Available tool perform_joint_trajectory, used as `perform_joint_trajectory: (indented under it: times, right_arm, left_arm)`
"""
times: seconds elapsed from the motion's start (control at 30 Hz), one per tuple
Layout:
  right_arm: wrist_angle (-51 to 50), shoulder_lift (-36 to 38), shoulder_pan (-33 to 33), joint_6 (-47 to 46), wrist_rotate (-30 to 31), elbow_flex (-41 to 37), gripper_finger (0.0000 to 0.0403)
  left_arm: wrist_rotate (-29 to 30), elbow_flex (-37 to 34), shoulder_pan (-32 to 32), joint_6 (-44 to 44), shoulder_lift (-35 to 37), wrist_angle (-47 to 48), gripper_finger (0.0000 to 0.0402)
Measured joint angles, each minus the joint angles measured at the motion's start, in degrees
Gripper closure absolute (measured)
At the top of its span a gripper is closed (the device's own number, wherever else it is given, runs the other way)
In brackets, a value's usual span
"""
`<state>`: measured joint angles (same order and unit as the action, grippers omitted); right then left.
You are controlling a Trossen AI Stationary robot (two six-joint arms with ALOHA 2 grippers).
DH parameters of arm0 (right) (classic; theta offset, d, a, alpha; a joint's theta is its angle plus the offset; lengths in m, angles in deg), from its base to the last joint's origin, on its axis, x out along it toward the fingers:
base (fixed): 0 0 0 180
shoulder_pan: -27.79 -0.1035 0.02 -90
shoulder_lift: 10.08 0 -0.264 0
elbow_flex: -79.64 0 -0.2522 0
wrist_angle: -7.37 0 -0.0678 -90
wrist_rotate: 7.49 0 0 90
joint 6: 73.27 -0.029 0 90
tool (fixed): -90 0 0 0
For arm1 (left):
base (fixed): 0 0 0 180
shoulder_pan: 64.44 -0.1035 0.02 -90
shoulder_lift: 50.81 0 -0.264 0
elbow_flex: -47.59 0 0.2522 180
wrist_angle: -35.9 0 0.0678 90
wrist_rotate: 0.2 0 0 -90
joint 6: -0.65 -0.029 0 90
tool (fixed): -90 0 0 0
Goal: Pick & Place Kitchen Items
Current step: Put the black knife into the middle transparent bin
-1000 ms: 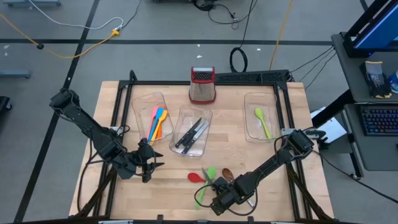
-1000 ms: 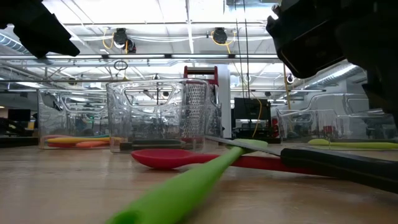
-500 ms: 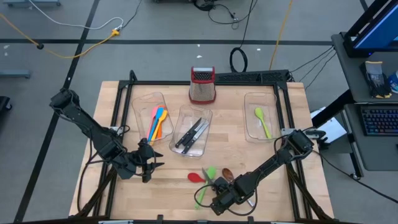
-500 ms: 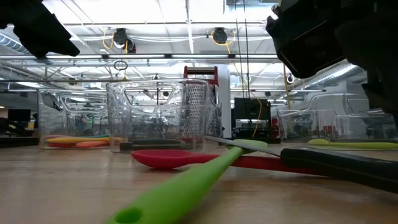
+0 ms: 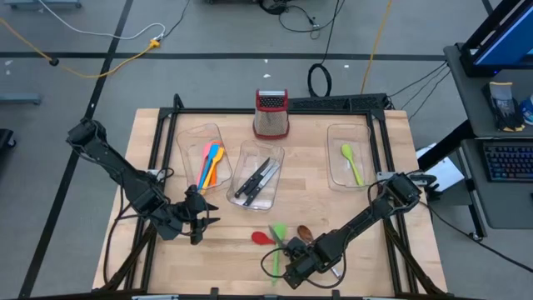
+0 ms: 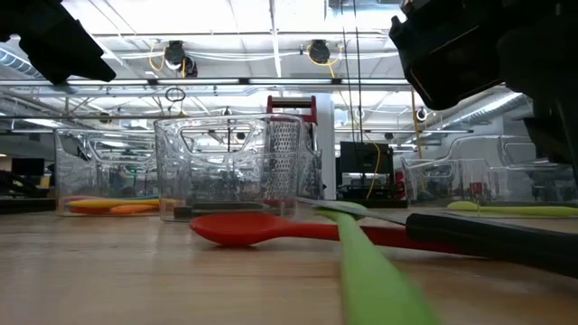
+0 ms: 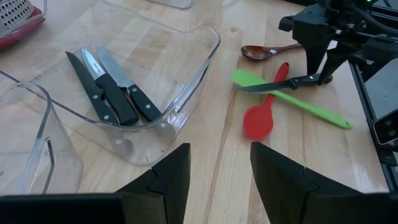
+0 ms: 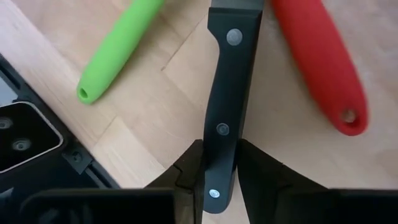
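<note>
A black-handled knife is being gripped at its handle by the narrowed fingers of the right gripper near the table's front edge, lying across a green spatula and beside a red spoon, while the left gripper is being held half open beside the middle bin.

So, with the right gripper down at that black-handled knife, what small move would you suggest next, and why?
Probably a short straight lift. The right gripper has its fingers shut on the black-handled knife, whose blade lies across the green spatula, beside the red spoon. Raising it first should clear both before carrying it to the middle bin, where other knives lie.
</note>
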<state>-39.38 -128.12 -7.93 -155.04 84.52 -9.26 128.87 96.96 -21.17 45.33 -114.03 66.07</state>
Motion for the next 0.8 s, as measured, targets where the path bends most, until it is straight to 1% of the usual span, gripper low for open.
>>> perform_joint_trajectory:
  times: [0.1, 0.5, 0.8]
  right_arm:
    - [-0.17, 0.95, 0.0, -0.02, 0.93, 0.0, 0.0338]
    - [0.06, 4.88, 0.02, -0.47, 1.61, -0.2, 0.0339]
    - [1.03, 10.16, 0.09, -1.66, 4.11, -0.24, 0.0339]
  left_arm:
    - [0.0, 0.0, 0.0, 0.02, -0.01, 0.0, 0.0231]
    - [0.0, 0.02, 0.0, 0.48, -0.02, -0.2, 0.0231]
    - [0.0, 0.02, 0.0, 0.55, -0.02, -0.48, 0.0231]
